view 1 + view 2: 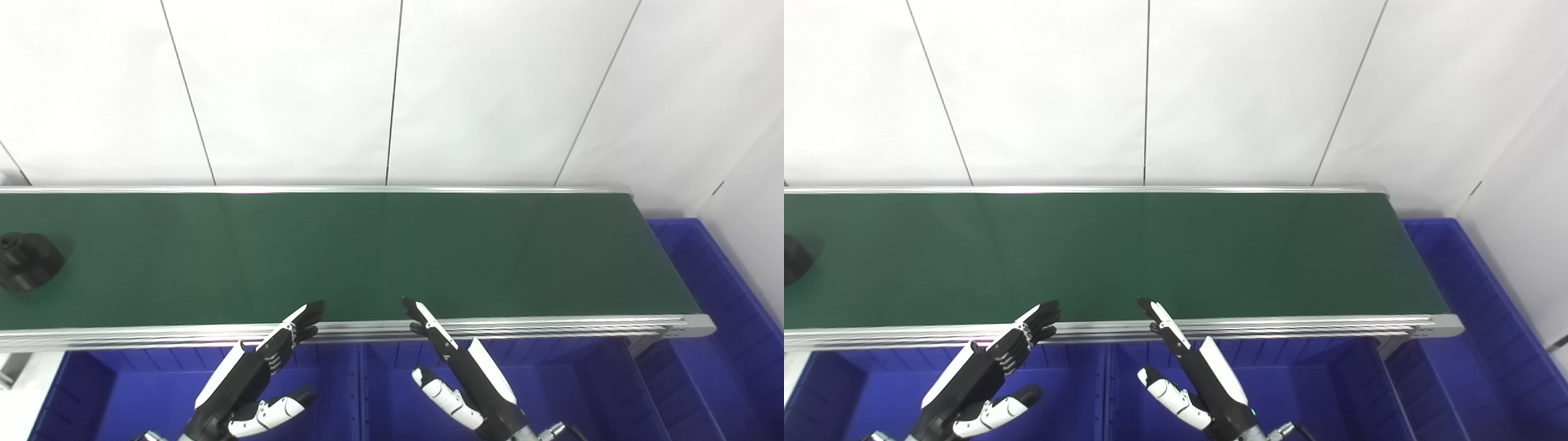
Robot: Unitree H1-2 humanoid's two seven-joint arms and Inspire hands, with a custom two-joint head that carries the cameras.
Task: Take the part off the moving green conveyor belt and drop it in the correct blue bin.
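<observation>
A: Nearest us, at six o'clock, we see the left robot hand [257, 373] and the right robot hand [456, 373], both held wide with fingers apart and nothing in them.

B: Under them we make out the blue bins: a left bin [122, 392], a middle bin [551, 386], and another bin [723, 294] out at three o'clock past the belt's end.

A: The fingertips of both reach up to the near metal rail [551, 323] of the green belt [380, 251].

B: And the part [27, 260], a black round piece, sits on the belt at nine o'clock, well apart from both hands, cut by the edge in the right eye view.

A: Farthest, at twelve o'clock, we have the white panelled wall [392, 86].
</observation>
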